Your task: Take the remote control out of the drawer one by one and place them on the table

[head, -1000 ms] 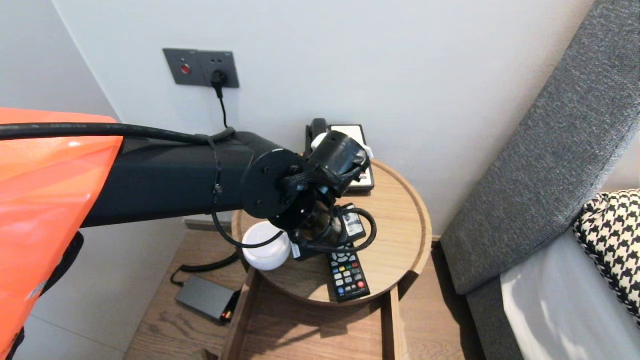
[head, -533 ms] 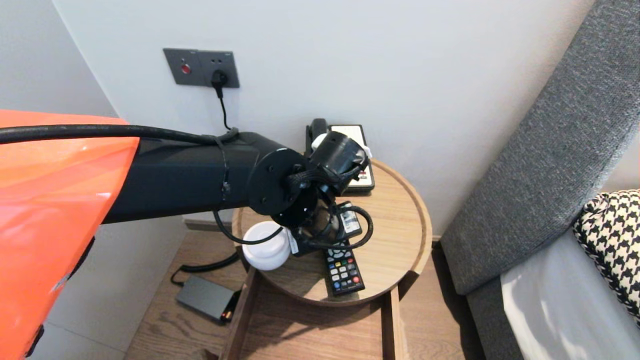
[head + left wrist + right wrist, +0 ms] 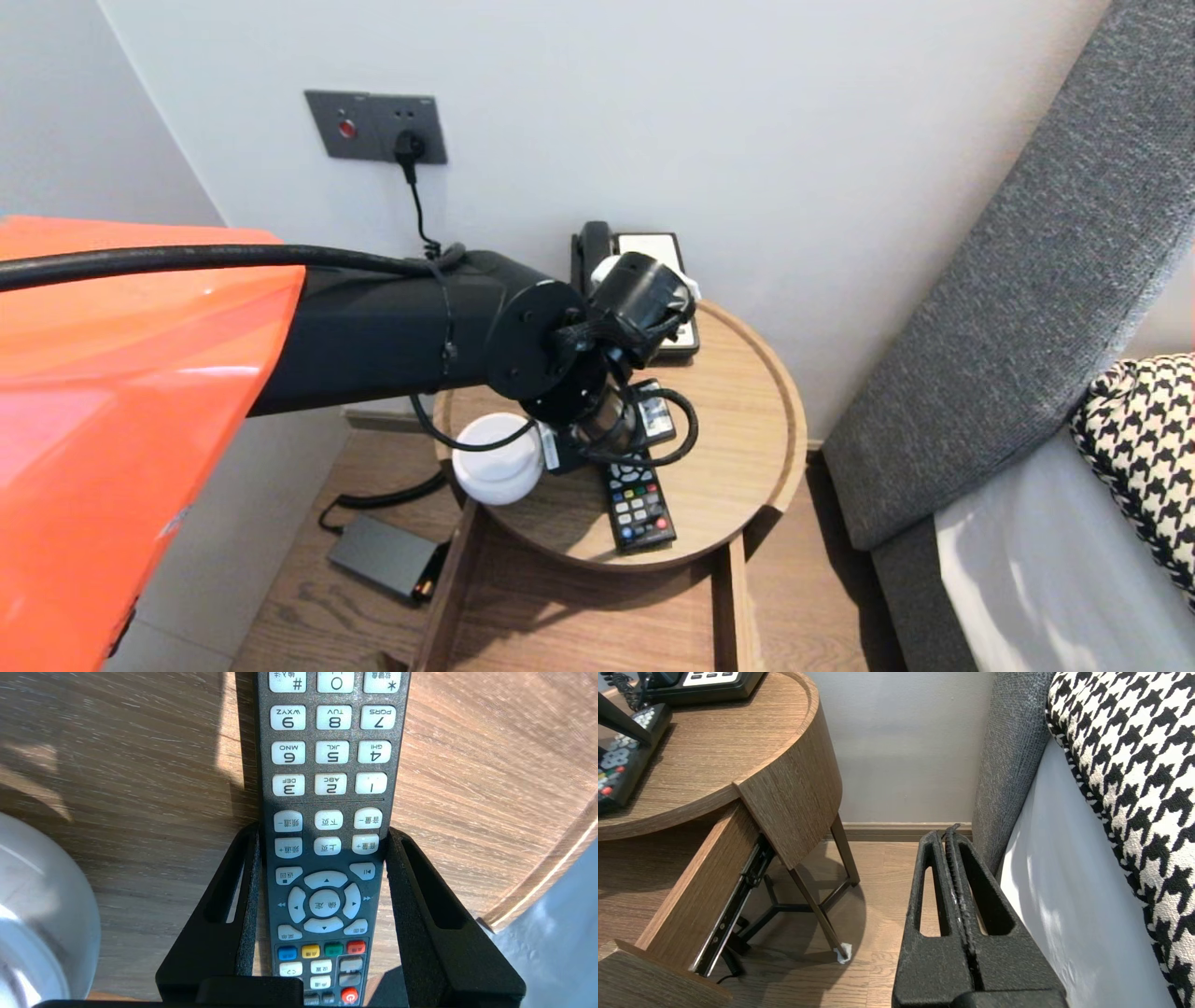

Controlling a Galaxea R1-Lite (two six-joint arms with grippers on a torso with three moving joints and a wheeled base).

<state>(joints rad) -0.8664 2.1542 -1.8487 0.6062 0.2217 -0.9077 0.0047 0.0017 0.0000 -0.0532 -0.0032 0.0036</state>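
A dark remote control (image 3: 640, 505) with white and coloured buttons lies lengthwise over the round wooden bedside table (image 3: 747, 411). My left gripper (image 3: 323, 831) is shut on it, one black finger pressed against each long side near the arrow keys (image 3: 325, 903). From the head view the wrist and its cables hide the fingers, and only the remote's near end shows. Whether the remote rests on the wood or hangs just above it, I cannot tell. My right gripper (image 3: 944, 833) is parked low beside the bed, shut and empty.
A white round dish (image 3: 498, 459) stands by the remote at the table's left edge. A black telephone (image 3: 653, 245) sits at the back by the wall. The table's drawer (image 3: 579, 607) is pulled out. A power brick (image 3: 383, 557) lies on the floor; the grey headboard (image 3: 1008, 280) stands at the right.
The left arm has reached a little farther in, and the remote in its grip has shifted slightly toward the wall. The right arm has not moved.
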